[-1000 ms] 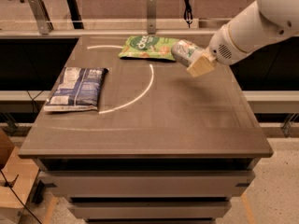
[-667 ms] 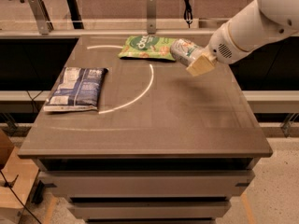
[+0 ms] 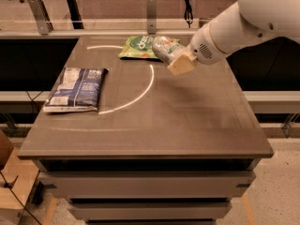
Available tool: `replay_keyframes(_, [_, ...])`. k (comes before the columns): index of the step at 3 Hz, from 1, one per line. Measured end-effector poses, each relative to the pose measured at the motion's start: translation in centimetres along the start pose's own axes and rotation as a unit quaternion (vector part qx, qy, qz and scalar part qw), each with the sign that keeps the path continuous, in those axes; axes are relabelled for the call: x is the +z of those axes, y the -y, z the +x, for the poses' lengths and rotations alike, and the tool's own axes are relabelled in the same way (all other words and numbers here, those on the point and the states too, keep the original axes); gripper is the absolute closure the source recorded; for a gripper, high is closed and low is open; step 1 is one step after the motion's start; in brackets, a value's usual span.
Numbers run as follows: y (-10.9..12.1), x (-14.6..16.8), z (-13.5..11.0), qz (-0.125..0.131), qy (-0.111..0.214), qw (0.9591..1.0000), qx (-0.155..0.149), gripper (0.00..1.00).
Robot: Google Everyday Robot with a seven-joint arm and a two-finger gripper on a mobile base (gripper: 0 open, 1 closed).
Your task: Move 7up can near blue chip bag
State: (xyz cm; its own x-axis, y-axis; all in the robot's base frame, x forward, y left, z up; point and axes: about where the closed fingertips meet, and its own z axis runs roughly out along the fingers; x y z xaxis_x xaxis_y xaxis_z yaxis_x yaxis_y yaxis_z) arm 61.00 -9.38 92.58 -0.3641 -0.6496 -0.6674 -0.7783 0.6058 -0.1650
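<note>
The 7up can (image 3: pixel 163 48) is clasped, tilted, over the worktop (image 3: pixel 187 121) by the gripper's (image 3: pixel 171 56) fingers (image 3: pixel 182 64), one finger being hidden. The blue chip bag (image 3: pixel 77 89) is seen well left of them.

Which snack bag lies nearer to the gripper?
The green snack bag at the back; the gripper, holding the 7up can, hangs beside it. The blue chip bag lies far left.

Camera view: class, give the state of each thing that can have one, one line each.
Small silver-white 7up can: gripped, tilted, lifted off the table.
Tan two-finger gripper: shut on the can, above the table's far right.
Flat dark blue chip bag: lying flat at the left, apart from the can.
Crinkly green snack bag: lying flat at the far edge.
</note>
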Motion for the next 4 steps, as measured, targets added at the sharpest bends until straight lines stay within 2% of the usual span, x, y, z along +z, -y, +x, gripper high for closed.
replay_keyframes(1, [-3.3, 3.3, -3.0, -0.041, 0.027, 0.9987, -0.014, 1.0])
replay_keyframes(2, [-6.0, 7.0, -4.9, -0.085, 0.045, 0.9952, -0.018, 1.0])
replay_keyframes(3, [-8.7, 10.2, -5.7, -0.124, 0.041, 0.9911, -0.024, 0.83])
replay_keyframes(4, [-10.9, 12.1, -6.1, -0.153, 0.03, 0.9872, -0.032, 0.59])
